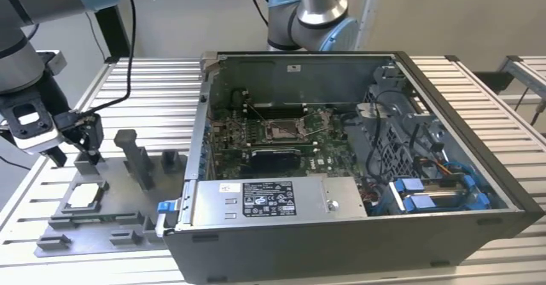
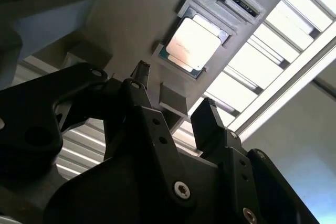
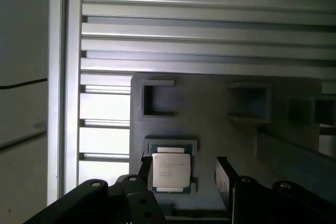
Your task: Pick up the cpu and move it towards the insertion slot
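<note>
In both wrist views the black two-fingered tool (image 2: pixel 176 88) hangs wide open, empty, clear of the silvery square cpu (image 3: pixel 169 170); the exterior view adds the silver-framed insertion slot (image 1: pixel 282 130), well apart.

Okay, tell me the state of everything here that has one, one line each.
cpu: flat in its grey tray pocket, not gripped.
gripper: open, empty, over the tray near the cpu.
insertion slot: dark centre exposed, on the motherboard.
computer case: side open, interior showing.
</note>
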